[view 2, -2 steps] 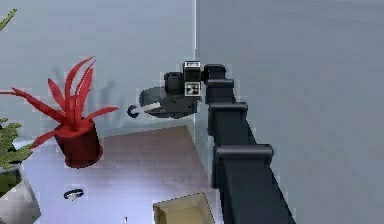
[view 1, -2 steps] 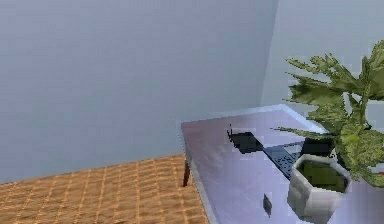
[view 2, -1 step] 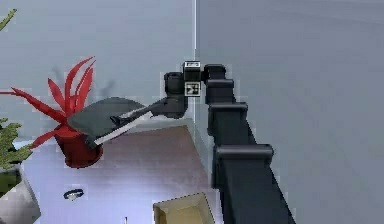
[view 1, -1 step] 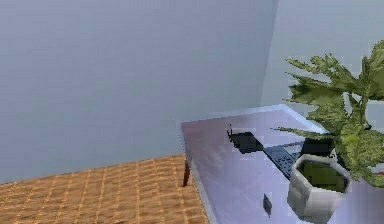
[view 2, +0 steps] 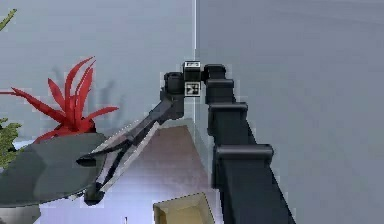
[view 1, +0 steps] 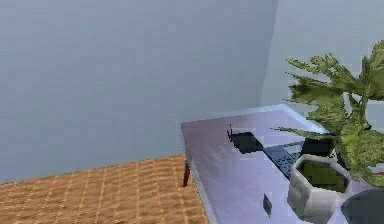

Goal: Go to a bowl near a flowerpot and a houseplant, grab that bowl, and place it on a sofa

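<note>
Low at the arm side view's left sits the bowl [view 2: 40, 172], wide, shallow and grey, on the pale table [view 2: 165, 165]. The gripper [view 2: 95, 178] slants down to the bowl's rim; whether it touches the bowl or has hold of anything cannot be told. Behind the bowl rises a red-leaved plant [view 2: 68, 98]. The dark arm [view 2: 235, 150] climbs from the bottom edge, with a tan box [view 2: 186, 210] beside it. In the forward view, a pale flowerpot [view 1: 318, 185] stands by the table's near edge, a leafy green houseplant [view 1: 345, 100] behind it, and a dark laptop [view 1: 270, 150] toward the middle. Woven tan flooring [view 1: 100, 195] lies past the table's left edge.
</note>
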